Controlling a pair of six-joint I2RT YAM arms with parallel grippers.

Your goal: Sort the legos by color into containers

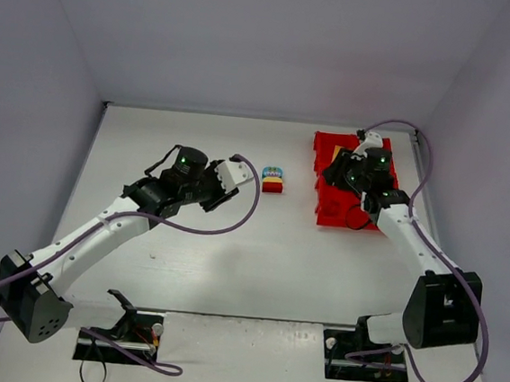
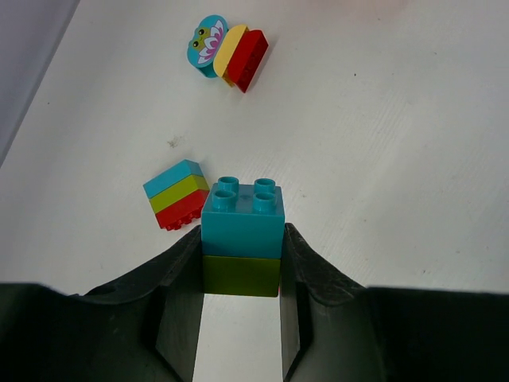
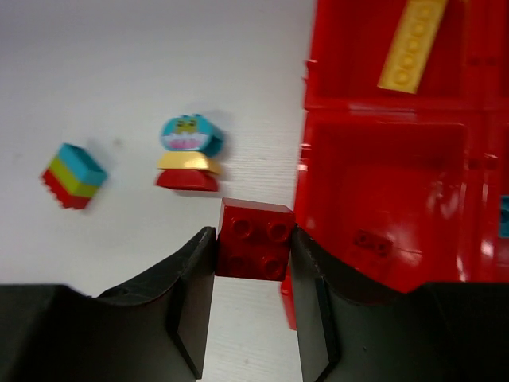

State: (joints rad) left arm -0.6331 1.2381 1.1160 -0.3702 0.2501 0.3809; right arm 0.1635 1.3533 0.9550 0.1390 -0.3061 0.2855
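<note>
From the top camera, shows the red tray [image 1: 327, 211] at the right of the white table [image 1: 257, 263], a long yellow plate [image 1: 337, 152] lying in its far-left bin. Shows the right arm [image 1: 412, 247] bent over that tray and covering much of it, and the left arm [image 1: 98, 230] stretched toward mid-table, ending near a printed stack [image 1: 273, 180] of teal, yellow and red pieces that sits left of the tray, apart from it. Cannot tell either pincer's state from up here. From the left wrist, finds the left gripper [image 2: 241, 248] clenched on a teal brick [image 2: 242, 219] seated atop a green brick [image 2: 241, 276], fingers [image 2: 179, 294] pressed to both sides of the pair. Beyond, picks out a teal-green-red stack [image 2: 176, 195] lying tilted on the table and, farther off, the printed stack tipped on its side, its teal face marked with eyes and a flower. From the right wrist, finds the right gripper [image 3: 254, 243] grasping a red brick [image 3: 254, 239], studs toward the camera, just beside the tray's left wall. Sees the long yellow plate in the far bin, a small red piece [image 3: 372, 241] in the near bin, and a sliver of teal [image 3: 504, 216] at the right edge, too cut off to identify. Left of the tray, catches both loose stacks on the table, well apart from the bins.
</note>
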